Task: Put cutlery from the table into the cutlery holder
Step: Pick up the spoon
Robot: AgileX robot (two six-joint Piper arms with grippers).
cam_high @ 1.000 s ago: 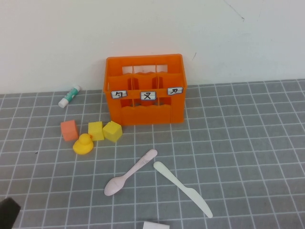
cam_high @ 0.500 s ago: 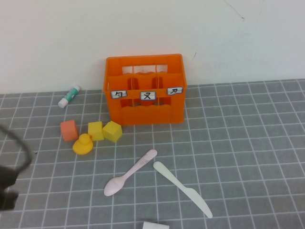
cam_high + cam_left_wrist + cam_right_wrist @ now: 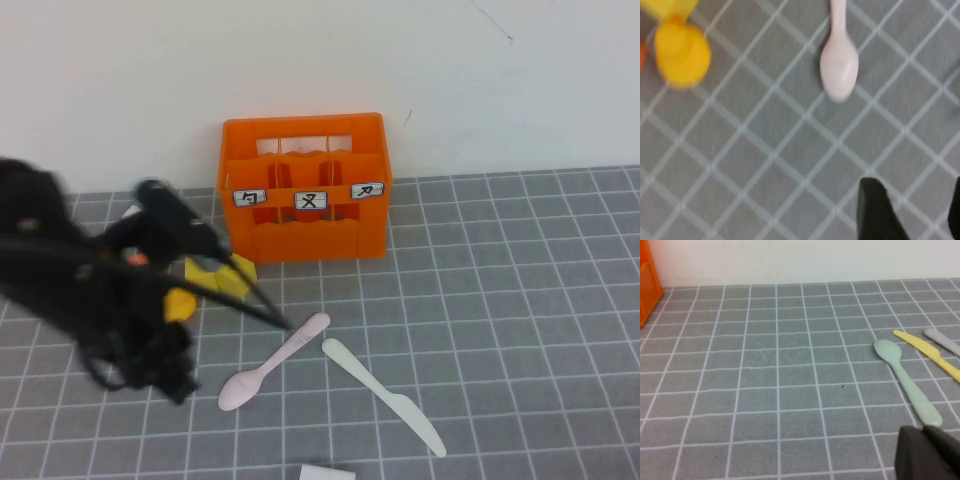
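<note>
The pale pink spoon (image 3: 270,362) and the cream-white knife (image 3: 385,397) lie on the grey gridded table (image 3: 500,300) in front of the orange cutlery holder (image 3: 305,190). My left arm is a dark blur over the left of the table. My left gripper (image 3: 165,375) hovers just left of the spoon's bowl. In the left wrist view the spoon's bowl (image 3: 839,70) lies beyond my open, empty left gripper (image 3: 912,210). My right gripper (image 3: 930,452) is shut and empty, high over the table; it is out of the high view.
A yellow duck (image 3: 180,303) and a yellow cube (image 3: 238,275) sit partly under the left arm. The right wrist view shows a pale green spoon (image 3: 907,382), a yellow knife (image 3: 930,355) and the holder's edge (image 3: 647,285). A white object (image 3: 327,472) lies at the near edge.
My left arm has swung in from the lower left corner and now reaches over the toys, close to the spoon. The cutlery and holder have not moved.
</note>
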